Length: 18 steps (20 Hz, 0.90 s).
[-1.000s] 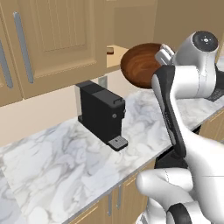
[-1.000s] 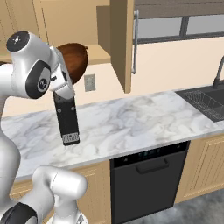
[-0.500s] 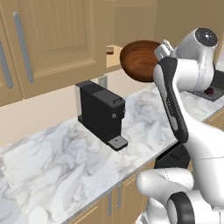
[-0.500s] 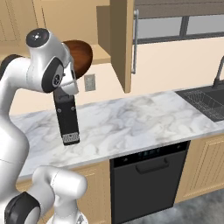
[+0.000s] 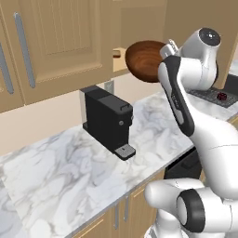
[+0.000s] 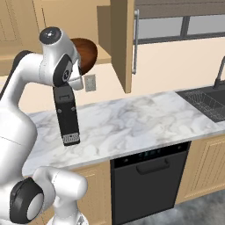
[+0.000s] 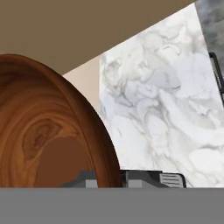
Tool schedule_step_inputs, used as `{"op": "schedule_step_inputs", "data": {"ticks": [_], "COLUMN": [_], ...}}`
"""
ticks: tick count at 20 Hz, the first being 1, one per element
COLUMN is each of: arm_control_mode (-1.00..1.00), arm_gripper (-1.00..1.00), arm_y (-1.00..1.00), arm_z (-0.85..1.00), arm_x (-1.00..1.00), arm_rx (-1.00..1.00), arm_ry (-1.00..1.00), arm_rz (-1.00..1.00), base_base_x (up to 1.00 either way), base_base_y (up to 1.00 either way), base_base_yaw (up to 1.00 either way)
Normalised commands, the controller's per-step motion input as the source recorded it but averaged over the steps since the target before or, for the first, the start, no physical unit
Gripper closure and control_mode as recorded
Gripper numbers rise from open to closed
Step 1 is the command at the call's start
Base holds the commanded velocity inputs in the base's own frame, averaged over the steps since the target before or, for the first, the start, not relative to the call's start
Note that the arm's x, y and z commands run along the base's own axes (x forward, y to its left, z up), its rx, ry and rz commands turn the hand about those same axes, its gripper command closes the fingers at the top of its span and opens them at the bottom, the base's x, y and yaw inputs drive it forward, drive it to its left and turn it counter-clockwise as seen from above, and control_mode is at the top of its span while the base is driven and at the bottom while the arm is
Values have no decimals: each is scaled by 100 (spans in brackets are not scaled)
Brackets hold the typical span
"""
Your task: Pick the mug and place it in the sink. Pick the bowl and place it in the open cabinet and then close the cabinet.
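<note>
- The coffee machine point(image 5: 108, 118) stands at the left of the tabletop point(image 5: 69, 172), below closed upper cabinets.
- The bowl point(image 5: 148, 60) is lifted on edge at the mouth of the open cabinet point(image 6: 122, 39); the tool point(image 7: 121, 177) is clenched on its rim, and nothing shows inside it.
- The step in hand looks like carrying the bowl in; next it likely needs setting on the shelf point(image 6: 103, 56), then the door shut.
- Far right, the mug point(image 5: 222, 96) sits in the sink point(image 6: 206, 102).
</note>
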Motion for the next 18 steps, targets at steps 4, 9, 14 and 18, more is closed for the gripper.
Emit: {"op": "schedule_step_inputs", "data": {"ticks": [4, 9, 14, 18], "arm_control_mode": [-100, -100, -100, -100], "arm_gripper": [100, 100, 100, 100], "arm_y": [0, 2, 5, 0], "arm_z": [0, 0, 0, 9], "arm_x": [49, 42, 46, 37], "arm_rx": [0, 0, 1, 0], "arm_ry": [0, 0, 0, 0], "arm_rz": [-1, 0, 0, 0], "base_base_x": [0, 0, 0, 0], "base_base_y": [0, 0, 0, 0], "base_base_yaw": [0, 0, 0, 0]}}
